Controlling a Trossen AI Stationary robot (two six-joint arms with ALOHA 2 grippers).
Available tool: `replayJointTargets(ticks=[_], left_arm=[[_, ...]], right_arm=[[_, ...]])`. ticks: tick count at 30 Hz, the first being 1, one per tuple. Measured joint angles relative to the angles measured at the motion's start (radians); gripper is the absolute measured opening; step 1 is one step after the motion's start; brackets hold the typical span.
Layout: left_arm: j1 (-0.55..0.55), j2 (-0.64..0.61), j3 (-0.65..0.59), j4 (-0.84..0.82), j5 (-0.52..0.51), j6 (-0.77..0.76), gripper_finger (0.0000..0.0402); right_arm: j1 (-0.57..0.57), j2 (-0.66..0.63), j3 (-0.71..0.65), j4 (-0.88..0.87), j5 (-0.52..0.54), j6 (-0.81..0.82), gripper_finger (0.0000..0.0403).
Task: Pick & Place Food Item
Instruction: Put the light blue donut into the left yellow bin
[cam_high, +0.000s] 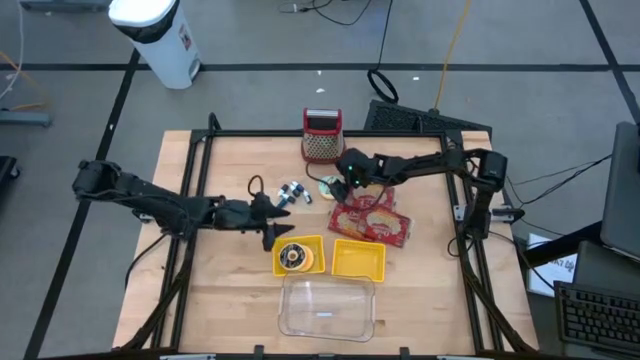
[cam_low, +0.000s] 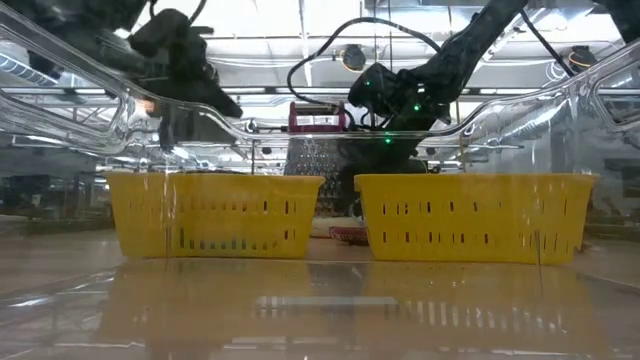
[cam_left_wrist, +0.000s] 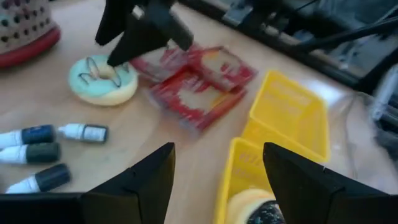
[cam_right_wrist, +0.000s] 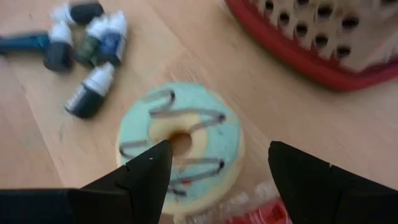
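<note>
— Donut? Round, mint-iced, dark squiggles, flat on wooden tabletop beside crinkly red packets.
— Right gripper? Spread right over it.
— Left gripper? Spread above yellow slotted baskets.

A light wooden table in a black metal frame stands on grey floor crossed by dark lines, with a white plastic bin beyond its far left corner.

No lettering can be read anywhere: the red snack packets and the small bottles show only blurred print.
</note>
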Motion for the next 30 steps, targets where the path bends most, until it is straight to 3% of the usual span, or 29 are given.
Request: replayJointTargets(ticks=[8,15,24,30], left_arm=[[0.067,0.004,-0.001,0.084,0.087,-0.004,0.0243],[0.087,0.006,-0.004,0.065,0.087,-0.004,0.0243],[0.087,0.007,-0.004,0.061,0.086,-0.012,0.0244],[0.087,0.007,-0.004,0.060,0.054,-0.047,0.0243]], right_arm=[[0.001,0.035,0.000,0.001,0.004,-0.003,0.0254],[0.001,0.072,-0.001,0.030,0.000,0.007,0.0241],[0.002,0.072,-0.001,0.090,-0.008,-0.017,0.0150],[0.002,0.072,-0.001,0.151,-0.122,-0.100,0.0076]])
